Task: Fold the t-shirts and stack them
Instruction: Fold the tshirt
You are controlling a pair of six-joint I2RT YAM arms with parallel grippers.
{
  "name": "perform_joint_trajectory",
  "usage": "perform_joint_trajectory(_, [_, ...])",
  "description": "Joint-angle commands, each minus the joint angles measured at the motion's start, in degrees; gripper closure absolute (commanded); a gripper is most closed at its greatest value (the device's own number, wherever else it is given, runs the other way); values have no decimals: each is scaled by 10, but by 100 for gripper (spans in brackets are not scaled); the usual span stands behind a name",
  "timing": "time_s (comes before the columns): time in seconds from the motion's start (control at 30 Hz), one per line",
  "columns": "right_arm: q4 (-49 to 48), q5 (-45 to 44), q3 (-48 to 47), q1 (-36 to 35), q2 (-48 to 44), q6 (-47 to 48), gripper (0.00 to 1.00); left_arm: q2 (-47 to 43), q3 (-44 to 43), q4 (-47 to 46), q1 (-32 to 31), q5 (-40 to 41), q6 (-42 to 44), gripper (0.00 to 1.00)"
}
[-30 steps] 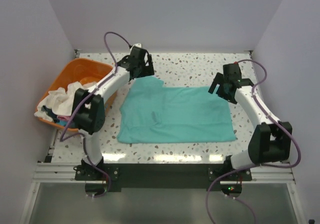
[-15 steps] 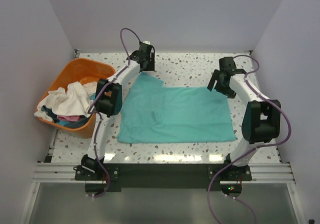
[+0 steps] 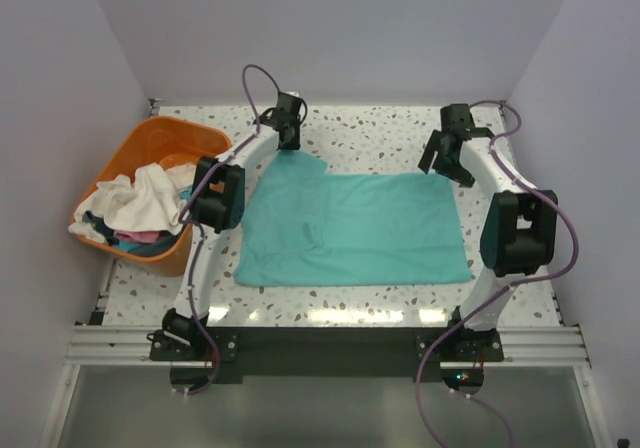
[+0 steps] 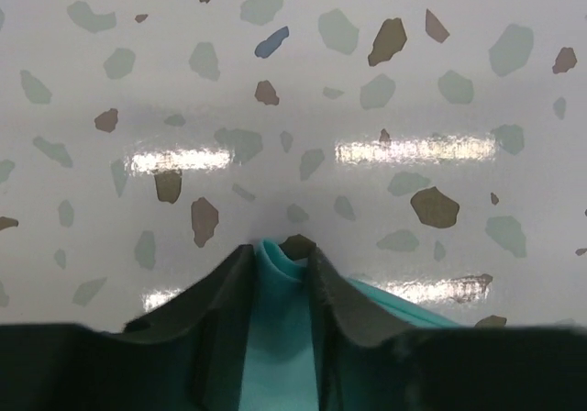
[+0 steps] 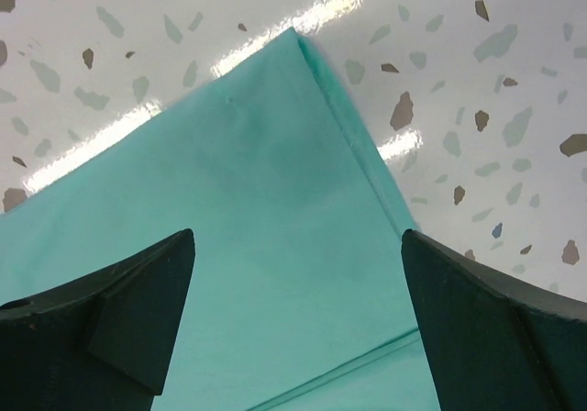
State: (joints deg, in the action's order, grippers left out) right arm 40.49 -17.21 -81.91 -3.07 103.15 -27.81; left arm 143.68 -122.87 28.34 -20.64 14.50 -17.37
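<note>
We see the t-shirt (image 3: 350, 228) spread flat on the surface (image 3: 380, 128). Our left gripper (image 4: 278, 255) pinches its far left corner. Our right gripper (image 5: 295, 237) hangs wide open and empty over the far right corner.

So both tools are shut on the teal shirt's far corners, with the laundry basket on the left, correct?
Not both. The left tool is shut on the shirt, but the right wrist view shows the right tool open above its corner, gripping nothing. The basket is on the left.
</note>
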Motion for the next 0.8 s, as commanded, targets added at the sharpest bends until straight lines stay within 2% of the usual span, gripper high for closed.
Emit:
perform_joint_trajectory(0.0, [12, -33, -66, 6, 32, -9, 1, 0, 21, 7, 3, -37, -5, 70])
perform_joint_trajectory(0.07, [28, -40, -104, 5, 66, -19, 1, -2, 32, 8, 3, -38, -8, 81])
perform_joint_trajectory(0.1, [30, -33, -114, 6, 76, -20, 1, -6, 39, 5, 3, -35, -11, 95])
perform_joint_trajectory(0.13, [29, -31, -121, 5, 96, -22, 2, -8, 40, 4, 3, -31, -13, 100])
perform_joint_trajectory(0.4, [11, -41, -173, 14, 174, -64, 2, -50, 60, -20, 3, -37, -14, 100])
perform_joint_trajectory(0.77, [-18, -22, -162, 25, 238, -89, 18, -116, 123, -59, 2, -56, -7, 100])
